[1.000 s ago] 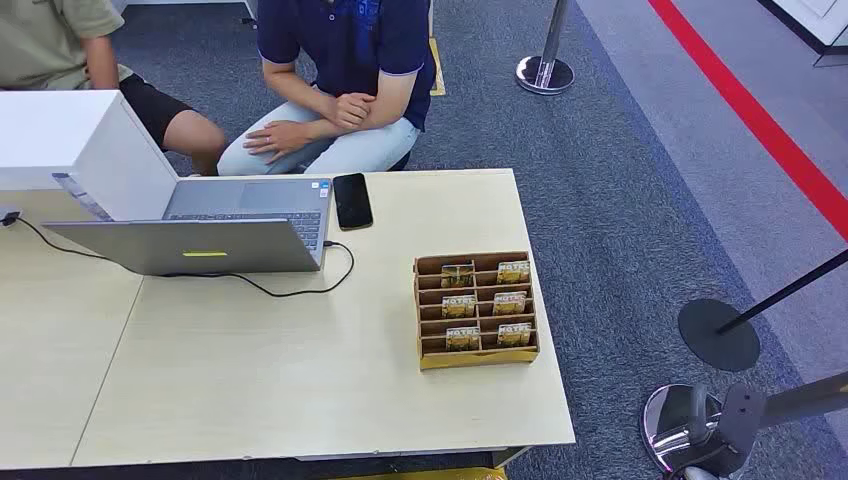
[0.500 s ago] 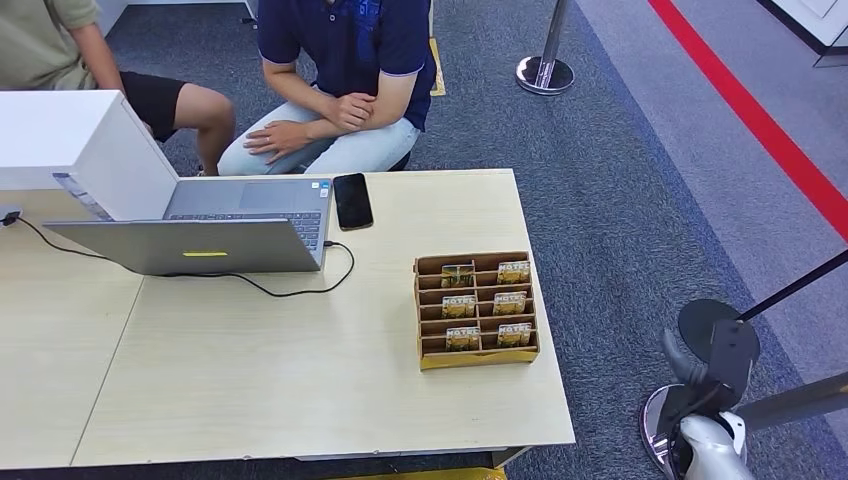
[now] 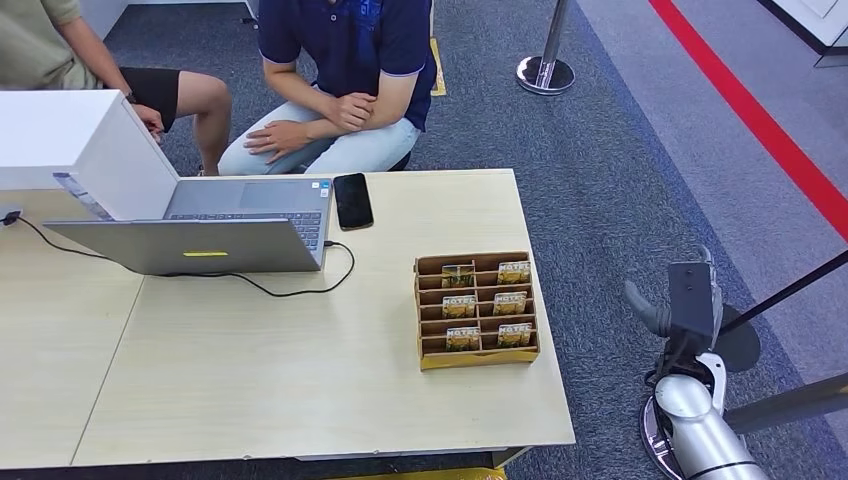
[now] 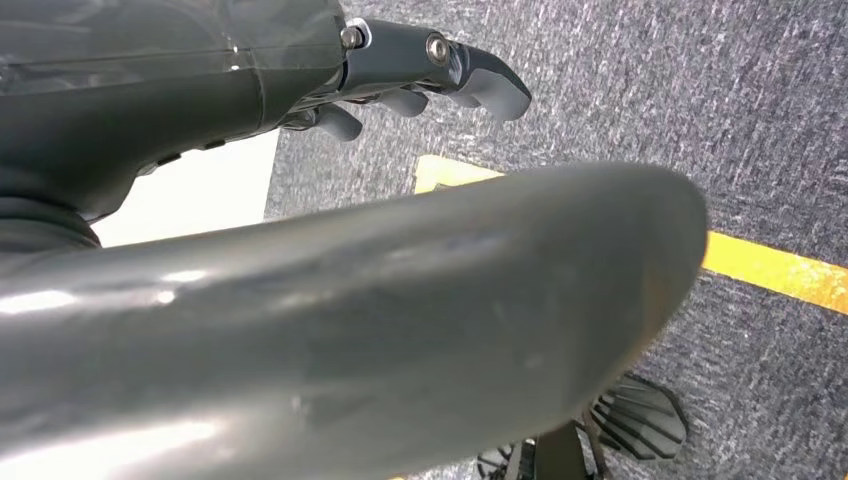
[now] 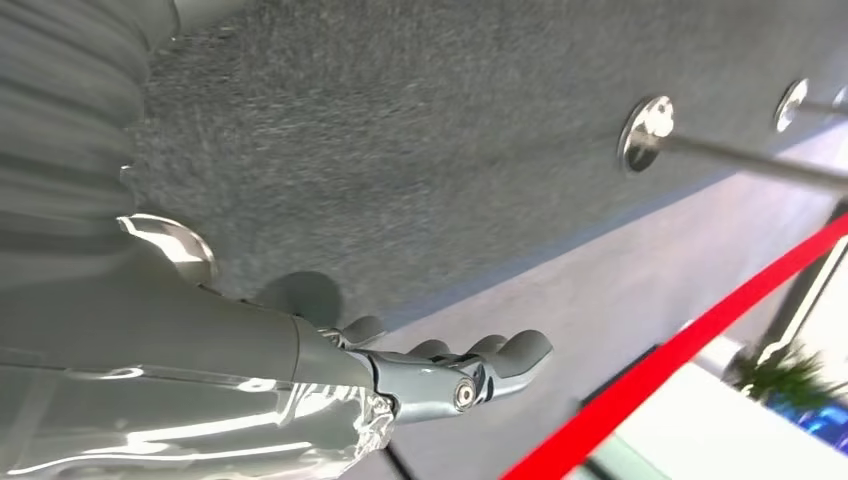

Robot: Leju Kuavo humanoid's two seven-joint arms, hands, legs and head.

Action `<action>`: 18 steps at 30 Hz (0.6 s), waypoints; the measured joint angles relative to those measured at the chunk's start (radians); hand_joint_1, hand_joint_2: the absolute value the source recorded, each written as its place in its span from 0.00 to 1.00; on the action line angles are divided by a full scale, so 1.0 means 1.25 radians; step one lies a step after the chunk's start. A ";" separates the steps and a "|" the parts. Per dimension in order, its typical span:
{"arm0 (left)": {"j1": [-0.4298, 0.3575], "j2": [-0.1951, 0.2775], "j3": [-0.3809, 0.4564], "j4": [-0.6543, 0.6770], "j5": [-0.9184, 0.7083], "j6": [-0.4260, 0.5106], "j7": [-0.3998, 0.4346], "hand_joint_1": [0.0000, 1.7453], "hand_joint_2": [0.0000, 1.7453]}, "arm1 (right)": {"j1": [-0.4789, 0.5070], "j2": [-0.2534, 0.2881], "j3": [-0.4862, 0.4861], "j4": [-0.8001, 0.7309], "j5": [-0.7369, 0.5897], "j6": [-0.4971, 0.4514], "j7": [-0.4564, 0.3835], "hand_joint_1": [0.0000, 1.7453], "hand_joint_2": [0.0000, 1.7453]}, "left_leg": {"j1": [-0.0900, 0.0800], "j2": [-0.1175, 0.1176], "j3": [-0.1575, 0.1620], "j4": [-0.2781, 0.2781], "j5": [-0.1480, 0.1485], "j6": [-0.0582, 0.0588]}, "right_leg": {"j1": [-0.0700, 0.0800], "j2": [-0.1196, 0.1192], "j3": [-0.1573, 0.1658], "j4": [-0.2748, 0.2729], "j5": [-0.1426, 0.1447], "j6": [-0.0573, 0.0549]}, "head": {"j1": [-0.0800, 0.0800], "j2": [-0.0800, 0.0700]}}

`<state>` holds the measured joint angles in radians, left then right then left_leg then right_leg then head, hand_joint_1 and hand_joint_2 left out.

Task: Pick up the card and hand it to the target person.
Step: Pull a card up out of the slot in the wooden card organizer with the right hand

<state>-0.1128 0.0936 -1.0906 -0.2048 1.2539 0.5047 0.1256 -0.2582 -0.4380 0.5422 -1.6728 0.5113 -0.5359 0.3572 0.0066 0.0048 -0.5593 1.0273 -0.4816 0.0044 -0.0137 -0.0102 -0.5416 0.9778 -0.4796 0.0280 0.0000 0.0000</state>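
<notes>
Head view puts my right hand (image 3: 678, 305) at about four o'clock, raised beside the table (image 3: 300, 400) and well apart from the card holder (image 3: 477, 310), fingers apart and holding nothing. My left hand (image 4: 420, 70) hangs over the carpet, fingers loosely extended and empty. The cards (image 3: 487, 304) sit in the holder's slots at about five o'clock of centre. I judge this the approach step: next I must swing the right hand over the holder and pinch one card, then offer it to the person (image 3: 340, 80) at twelve o'clock.

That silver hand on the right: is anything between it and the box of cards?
In the head view, only bare tabletop edge and carpet separate the right hand from the card box.
</notes>
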 joint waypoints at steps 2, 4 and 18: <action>0.000 0.000 0.000 0.000 0.000 0.000 0.000 0.00 0.00 | -0.003 0.000 0.004 -0.001 0.002 0.005 0.003 0.00 1.00 | 0.000 0.000 0.000 0.000 0.000 0.000 | 0.000 0.000 0.000 0.000 0.000 0.000 | 0.000 0.000; 0.000 0.000 0.000 0.000 0.000 0.000 0.000 0.00 0.00 | -0.003 0.000 0.004 -0.001 0.002 0.005 0.003 0.00 1.00 | 0.000 0.000 0.000 0.000 0.000 0.000 | 0.000 0.000 0.000 0.000 0.000 0.000 | 0.000 0.000; 0.000 0.000 0.000 0.000 0.000 0.000 0.000 0.00 0.00 | -0.003 0.000 0.004 -0.001 0.002 0.005 0.003 0.00 1.00 | 0.000 0.000 0.000 0.000 0.000 0.000 | 0.000 0.000 0.000 0.000 0.000 0.000 | 0.000 0.000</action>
<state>-0.1128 0.0934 -1.0905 -0.2049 1.2540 0.5049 0.1254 -0.2618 -0.4376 0.5473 -1.6737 0.5141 -0.5297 0.3605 0.0067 0.0047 -0.5592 1.0272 -0.4815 0.0044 -0.0137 -0.0102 -0.5415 0.9778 -0.4795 0.0279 0.0000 0.0000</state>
